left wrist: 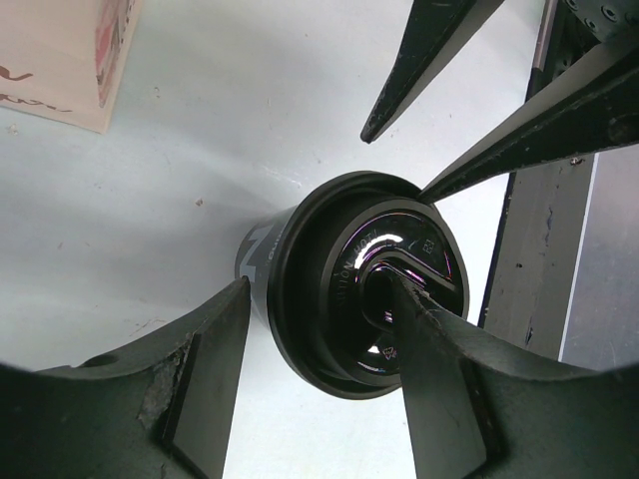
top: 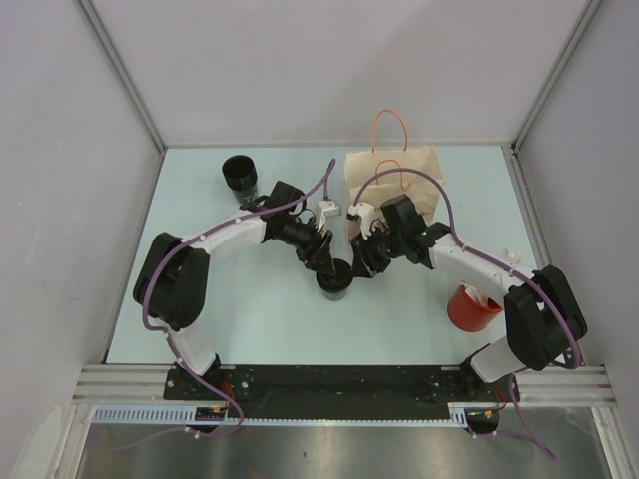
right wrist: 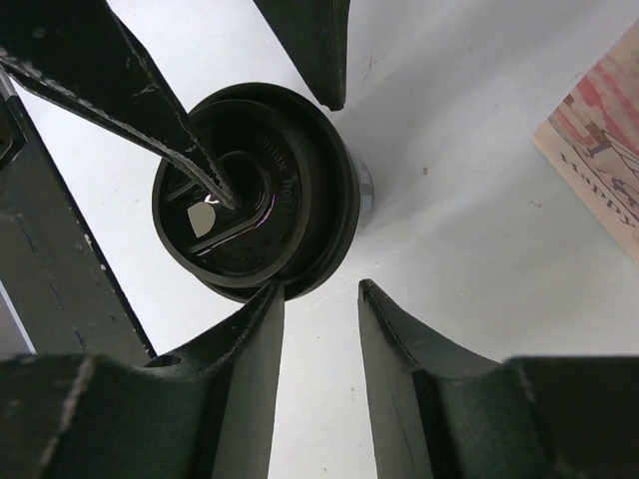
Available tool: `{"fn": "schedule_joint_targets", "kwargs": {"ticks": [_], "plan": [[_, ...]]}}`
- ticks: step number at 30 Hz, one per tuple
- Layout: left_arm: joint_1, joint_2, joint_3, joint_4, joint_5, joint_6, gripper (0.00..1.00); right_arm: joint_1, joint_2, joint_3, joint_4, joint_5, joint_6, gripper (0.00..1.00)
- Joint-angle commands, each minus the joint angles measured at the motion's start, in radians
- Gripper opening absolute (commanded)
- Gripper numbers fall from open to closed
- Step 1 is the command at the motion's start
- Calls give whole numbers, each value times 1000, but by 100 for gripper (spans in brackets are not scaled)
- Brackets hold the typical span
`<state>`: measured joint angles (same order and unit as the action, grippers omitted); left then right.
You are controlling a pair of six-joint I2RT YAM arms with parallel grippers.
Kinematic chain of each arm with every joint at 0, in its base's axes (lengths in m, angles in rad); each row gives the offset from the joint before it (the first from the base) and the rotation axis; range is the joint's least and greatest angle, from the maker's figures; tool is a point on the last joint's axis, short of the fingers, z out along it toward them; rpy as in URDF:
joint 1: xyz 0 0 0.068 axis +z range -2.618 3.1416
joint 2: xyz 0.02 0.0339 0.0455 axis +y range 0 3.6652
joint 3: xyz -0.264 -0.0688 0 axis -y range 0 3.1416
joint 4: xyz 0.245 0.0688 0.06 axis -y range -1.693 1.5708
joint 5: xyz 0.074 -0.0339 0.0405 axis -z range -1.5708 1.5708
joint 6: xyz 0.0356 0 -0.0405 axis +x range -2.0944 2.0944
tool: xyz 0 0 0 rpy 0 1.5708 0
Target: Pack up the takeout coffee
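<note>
A black takeout coffee cup with a black lid [top: 333,277] stands on the table between both grippers. The brown paper bag with orange handles [top: 394,180] stands behind it. My left gripper [top: 321,257] is open. In the left wrist view [left wrist: 318,289] it straddles the lid's rim [left wrist: 300,289], with one fingertip [left wrist: 399,294] on the lid's top and the other beside the cup's wall. My right gripper [top: 364,261] is open and empty [right wrist: 319,294]. One of its fingers [right wrist: 262,319] is at the edge of the lid [right wrist: 255,190].
A second black cup without a lid [top: 240,175] stands at the back left. A red cup [top: 471,307] sits near the right arm's base. The bag's corner shows in the left wrist view [left wrist: 85,60] and in the right wrist view [right wrist: 599,150].
</note>
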<state>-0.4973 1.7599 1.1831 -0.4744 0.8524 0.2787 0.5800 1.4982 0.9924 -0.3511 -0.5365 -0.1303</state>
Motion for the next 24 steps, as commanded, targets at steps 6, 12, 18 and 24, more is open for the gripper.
{"fn": "schedule_joint_targets", "kwargs": {"ticks": [6,12,18,24], "plan": [[3,38,-56,-27,-191,96,61,9,86,15,1,116,-14,39],[3,39,-68,-35,-207,114,58,29,135,11,-43,190,-31,37],[3,50,-79,-33,-219,128,55,55,163,-3,-65,237,-46,37],[3,49,-96,-38,-243,146,52,84,177,-5,-81,262,-61,37]]}}
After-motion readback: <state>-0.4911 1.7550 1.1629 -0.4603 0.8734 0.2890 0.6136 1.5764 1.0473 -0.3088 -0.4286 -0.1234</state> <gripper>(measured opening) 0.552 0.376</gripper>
